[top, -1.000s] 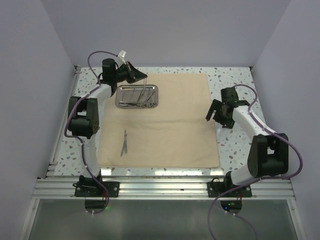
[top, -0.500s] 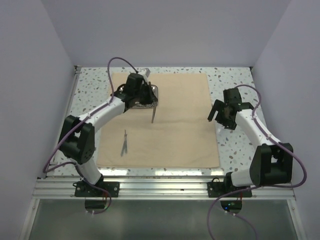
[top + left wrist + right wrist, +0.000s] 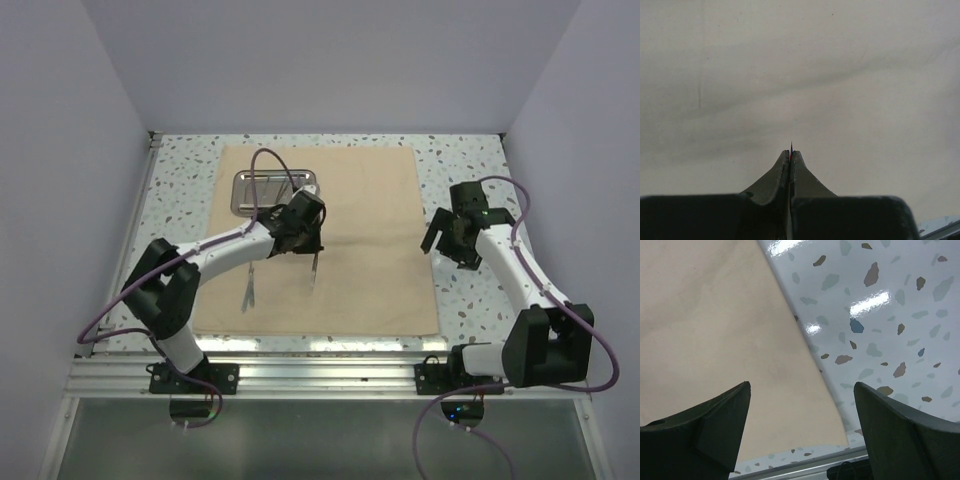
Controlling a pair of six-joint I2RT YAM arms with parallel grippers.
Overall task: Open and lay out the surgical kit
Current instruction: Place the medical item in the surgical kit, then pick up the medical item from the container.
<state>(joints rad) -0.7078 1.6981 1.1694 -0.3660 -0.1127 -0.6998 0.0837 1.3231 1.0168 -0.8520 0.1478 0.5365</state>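
Cloth wrap lay open on the table, 1 laid-out instrument near-left, left hand pinched tight on a 2nd thin instrument over mid-cloth, steel tray far-left probably held more, right hand spread wide, empty.

Left arm goes up from its near-left base, folds at the elbow, then the forearm runs out to the right toward the middle with the wrist tipped down. Left gripper points down at a slant. On its wrist cam the fingers are pinched flat together, with just the sliver of a thin silver instrument clamped between them.

Right arm bends at a low elbow on the near right, and the forearm angles away and inward. Right gripper is aimed down, fingers spread wide apart, nothing in them.
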